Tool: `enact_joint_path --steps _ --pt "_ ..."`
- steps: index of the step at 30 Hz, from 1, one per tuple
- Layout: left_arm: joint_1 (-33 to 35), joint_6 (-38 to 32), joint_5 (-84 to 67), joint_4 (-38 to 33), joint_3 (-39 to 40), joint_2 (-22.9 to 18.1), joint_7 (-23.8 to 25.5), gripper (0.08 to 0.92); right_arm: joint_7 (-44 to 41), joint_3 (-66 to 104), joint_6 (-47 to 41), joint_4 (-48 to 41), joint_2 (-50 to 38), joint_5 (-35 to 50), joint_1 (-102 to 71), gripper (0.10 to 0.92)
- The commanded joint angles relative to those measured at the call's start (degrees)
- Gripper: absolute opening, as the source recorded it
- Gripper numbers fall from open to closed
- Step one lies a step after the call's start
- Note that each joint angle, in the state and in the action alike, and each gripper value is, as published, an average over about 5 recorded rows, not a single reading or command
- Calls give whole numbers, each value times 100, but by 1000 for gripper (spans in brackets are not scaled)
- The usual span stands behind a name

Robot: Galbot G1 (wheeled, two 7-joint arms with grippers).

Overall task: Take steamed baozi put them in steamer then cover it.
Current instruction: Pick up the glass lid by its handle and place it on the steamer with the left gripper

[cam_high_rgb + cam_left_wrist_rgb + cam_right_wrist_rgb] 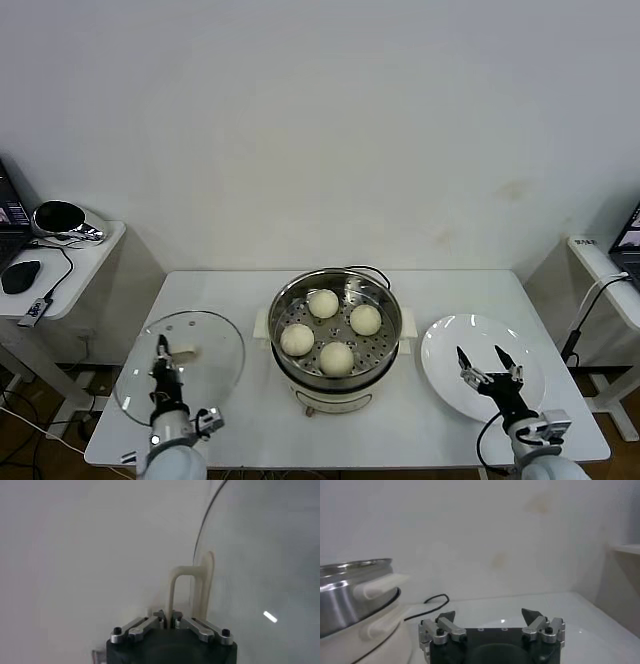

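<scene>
The steamed baozi (331,332) are four small white buns, and all four sit inside the steamer (335,345) on its tray with holes. The steamer is a shiny round pot on a cream base, and it stands in the middle of the white desk (400,420). It has no top on it. The cover (180,365) is a round glass lid, and it is held up over the desk to the left of the steamer, near the front edge. The left gripper (163,352) is over the cover, and its jaws are clenched on the cream handle (192,592) in the middle of the glass. A flat white plate (445,345) lies on the desk to the right of the steamer. The right gripper (485,357) hangs over the plate with its jaws spread wide and nothing in them. A black cord (427,605) runs along the desk behind the steamer.
</scene>
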Motion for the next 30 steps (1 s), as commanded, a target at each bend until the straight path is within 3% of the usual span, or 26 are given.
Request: enact_joint_path --steps 1,6,23,30 --pt "-192 1179 748 -1670 -376 403 1747 148 17 10 -8 -70 38 -55 89 823" --pt "-650 1242 1248 -1988 45 228 2481 148 33 18 -36 -105 85 -259 91 823" --pt "-1718 1249 2466 -1045 2335 -1166 2909 148 37 249 -127 -16 293 -630 -52 823" --pt "-2169 1255 2508 -704 3079 -1464 3137 148 35 313 -122 -55 292 -646 -87 823"
